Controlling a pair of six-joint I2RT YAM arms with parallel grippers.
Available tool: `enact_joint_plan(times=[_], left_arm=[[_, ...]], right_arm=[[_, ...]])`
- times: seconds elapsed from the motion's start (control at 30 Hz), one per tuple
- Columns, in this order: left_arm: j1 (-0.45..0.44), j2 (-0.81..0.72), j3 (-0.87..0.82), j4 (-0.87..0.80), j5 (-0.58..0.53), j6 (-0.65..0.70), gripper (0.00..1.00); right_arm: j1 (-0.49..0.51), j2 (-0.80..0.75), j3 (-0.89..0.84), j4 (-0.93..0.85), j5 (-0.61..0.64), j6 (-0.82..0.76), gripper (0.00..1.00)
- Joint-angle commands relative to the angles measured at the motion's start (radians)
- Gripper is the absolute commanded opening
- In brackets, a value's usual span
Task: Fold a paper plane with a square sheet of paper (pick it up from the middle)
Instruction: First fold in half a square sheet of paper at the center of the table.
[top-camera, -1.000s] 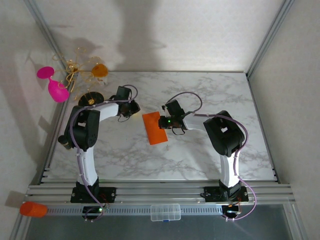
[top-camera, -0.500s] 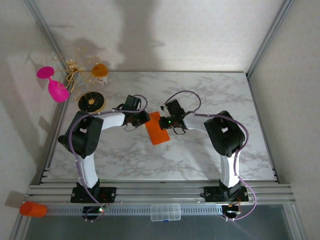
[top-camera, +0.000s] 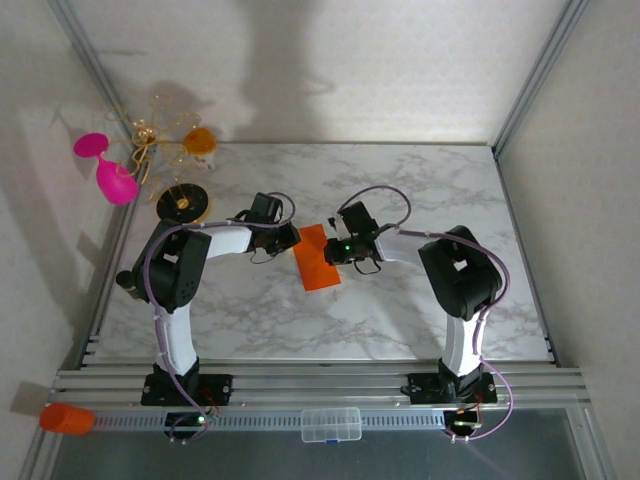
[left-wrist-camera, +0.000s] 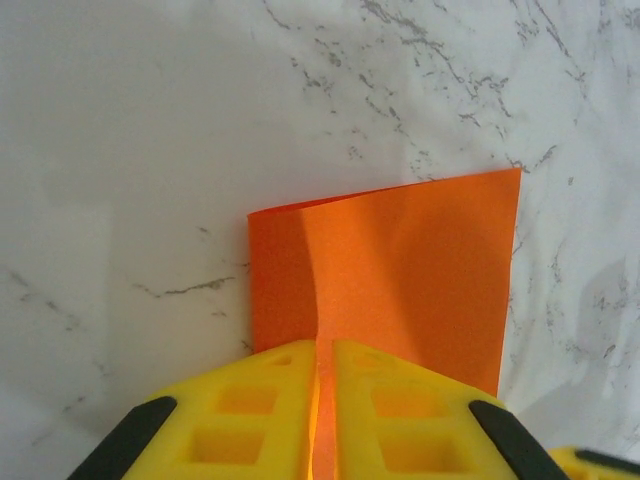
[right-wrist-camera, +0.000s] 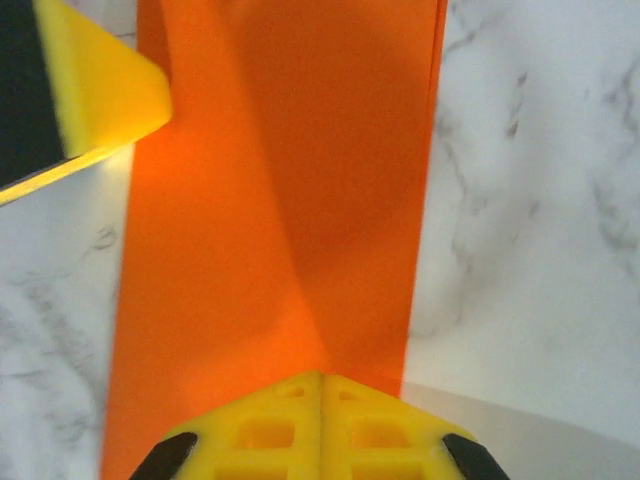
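The square sheet of paper (top-camera: 318, 258) is bright orange and lies folded into a narrow rectangle at mid-table, between the two arms. My left gripper (top-camera: 291, 238) is at its left edge. In the left wrist view the yellow fingers (left-wrist-camera: 270, 400) are shut on the sheet of paper (left-wrist-camera: 400, 270), with orange showing in the thin slit between them. My right gripper (top-camera: 336, 250) is at the opposite edge. Its fingers (right-wrist-camera: 380, 420) are pressed together where the edge of a shadow on the sheet of paper (right-wrist-camera: 280, 200) runs into their tips. The left gripper's finger (right-wrist-camera: 95, 90) shows across the sheet.
A pink goblet (top-camera: 110, 175), a small orange cup (top-camera: 200, 140) on a wire stand and a black disc (top-camera: 183, 203) sit at the back left. An orange cylinder (top-camera: 65, 418) and a clear plastic box (top-camera: 330, 423) lie on the front rail.
My left gripper has moved right to the paper's left edge and closed on it. The right gripper has stayed shut at the other edge, and the paper has shifted slightly.
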Motion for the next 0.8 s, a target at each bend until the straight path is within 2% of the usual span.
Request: enact_joint_plan(times=[0.0, 0.1, 0.33, 0.77], left_arm=[[0.006, 0.027, -0.041, -0.04, -0.045, -0.021, 0.14], [0.005, 0.027, -0.048, -0.037, -0.047, -0.027, 0.14], [0.002, 0.023, -0.065, -0.016, -0.04, -0.048, 0.14], [-0.003, 0.023, -0.081, 0.005, -0.036, -0.073, 0.13]], right_arm=[[0.009, -0.032, -0.031, 0.032, -0.118, 0.147, 0.04], [0.024, -0.035, -0.055, 0.086, -0.152, 0.216, 0.0], [0.055, 0.039, 0.001, 0.133, -0.226, 0.275, 0.0], [0.077, 0.198, 0.191, 0.072, -0.191, 0.298, 0.0]])
